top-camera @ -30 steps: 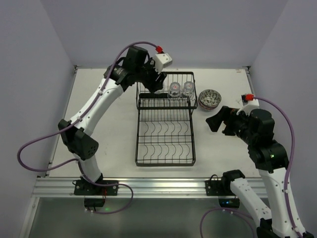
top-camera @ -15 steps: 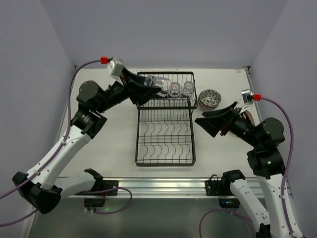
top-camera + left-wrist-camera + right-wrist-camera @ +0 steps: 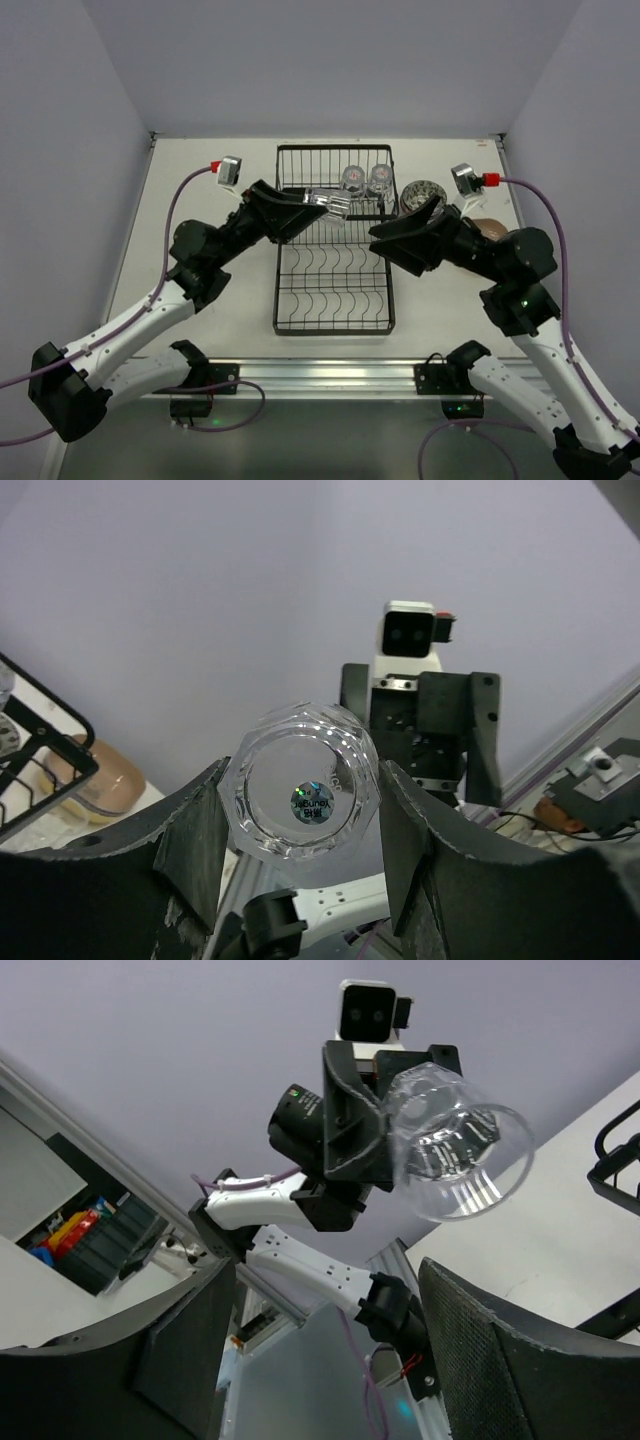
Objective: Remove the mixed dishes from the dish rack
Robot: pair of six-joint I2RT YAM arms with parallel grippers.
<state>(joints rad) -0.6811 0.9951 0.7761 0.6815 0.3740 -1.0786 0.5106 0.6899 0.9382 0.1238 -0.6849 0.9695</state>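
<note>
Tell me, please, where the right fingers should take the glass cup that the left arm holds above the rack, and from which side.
Probably best by the side wall near the open mouth, coming from the mouth side. The glass cup lies on its side with the mouth turned toward the right gripper. The left fingers clamp the base end, so only the mouth half is free.

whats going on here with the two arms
Two robot arms are unloading a black dish rack. The left gripper holds a clear glass cup sideways in the air over the rack, mouth toward the right gripper, which faces it with open jaws, not touching. Probably a handover. Two more cups sit on the rack's upper shelf, and a patterned bowl sits on the table beside it.
</note>
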